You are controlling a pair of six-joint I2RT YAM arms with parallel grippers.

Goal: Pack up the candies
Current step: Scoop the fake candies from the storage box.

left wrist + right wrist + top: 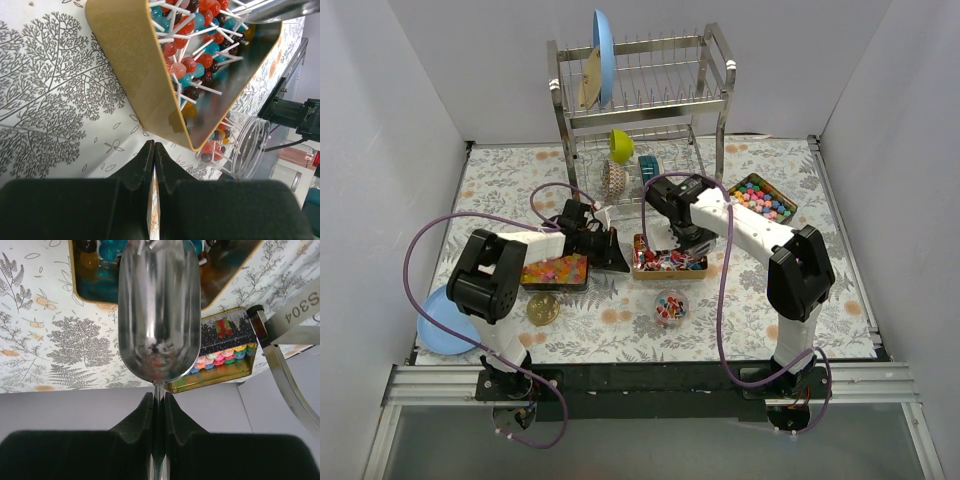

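The candies [200,60] addressed at this stage are ball sweets on white sticks, heaped in the centre tin [130,60]. Further lots are seen as orange gummies [557,268] in a tin to the left of the centre tin and multicoloured balls [765,200] in a tin to its right and further back. A clear round container [670,306], partly filled, is placed just in front of the centre tin. The stick candies are judged light, hard-shelled and smooth, so rolling and slipping under a pinch are to be expected, and the crossed sticks are likely to tangle and drag neighbours along. A lift from beneath with the scoop [155,305] is therefore preferred; where a single piece must be pinched, the stick is to be taken, not the ball. The right gripper [159,397] is clamped on the scoop handle, and the scoop bowl is held over the centre tin with its tip above the heap; whether anything is carried in it cannot be told. The left gripper [154,146] is positioned at the left end of the centre tin, just short of its outer wall, with the jaws brought together and only a hairline gap between them.
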